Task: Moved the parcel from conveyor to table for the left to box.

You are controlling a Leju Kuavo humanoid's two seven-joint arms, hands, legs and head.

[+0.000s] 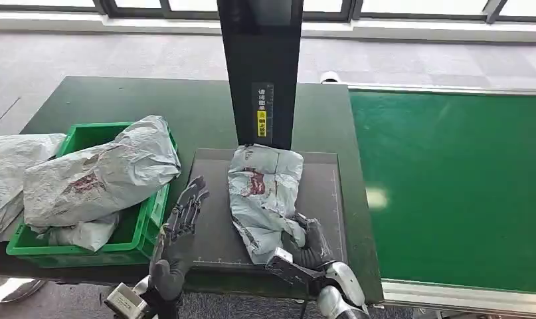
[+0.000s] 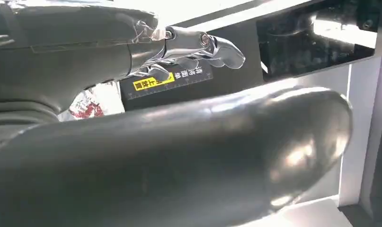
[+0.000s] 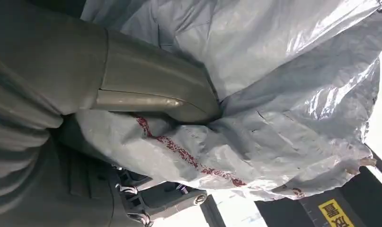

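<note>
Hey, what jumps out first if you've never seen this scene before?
The crumpled grey parcel on the dark mat, its near end gripped by the right hand. The left hand hovers open beside it. Further left, a green bin overflows with more parcels.

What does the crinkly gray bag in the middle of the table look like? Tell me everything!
The gray parcel is a soft plastic mailing bag, wrinkled and shiny, with smudgy red print on it. It lies flat on the dark mat, stretching from just below the black post toward the robot. The right hand grips its near end, thumb pressed into the plastic. The left hand is beside it, fingers straight, not touching.
</note>
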